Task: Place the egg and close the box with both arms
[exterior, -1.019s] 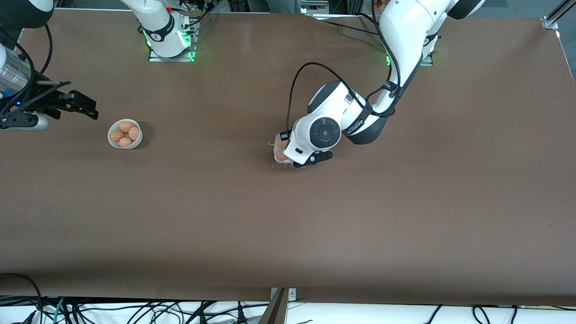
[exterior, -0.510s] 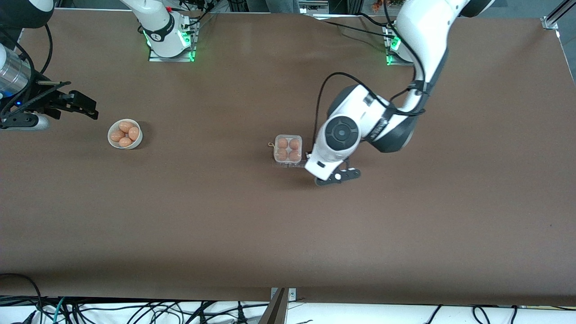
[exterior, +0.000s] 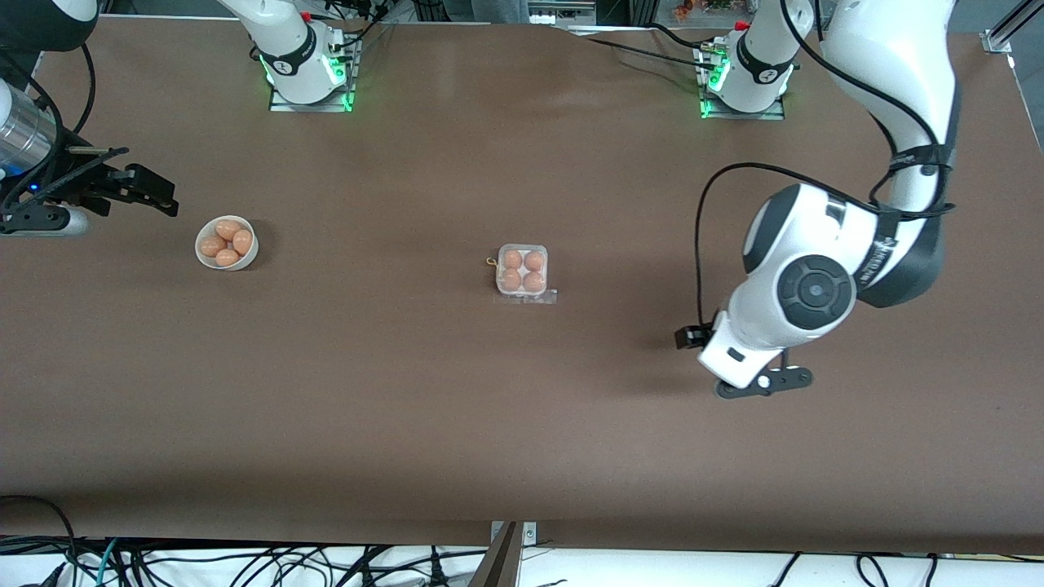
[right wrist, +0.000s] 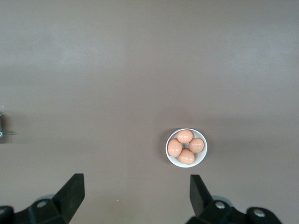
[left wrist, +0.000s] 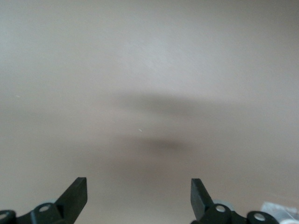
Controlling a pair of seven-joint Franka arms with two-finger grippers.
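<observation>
The box [exterior: 522, 271] sits mid-table with four orange-brown eggs in its cells, so I cannot tell the task's egg from the rest. A clear plastic edge lies along its side nearer the camera. I cannot tell whether the lid is fully down. My left gripper [exterior: 763, 383] is open and empty over bare table toward the left arm's end, well apart from the box. In the left wrist view it [left wrist: 138, 186] shows only tabletop between its fingers. My right gripper [exterior: 159, 196] waits open and empty beside the bowl, and it also shows in the right wrist view [right wrist: 137, 186].
A round white bowl [exterior: 227, 243] with several more eggs stands toward the right arm's end, and it also shows in the right wrist view [right wrist: 186, 148]. Both arm bases stand along the table edge farthest from the camera. Cables hang below the nearer edge.
My left gripper has pulled away from over the box toward the left arm's end, uncovering the box with four eggs. The right arm and the bowl have not moved.
</observation>
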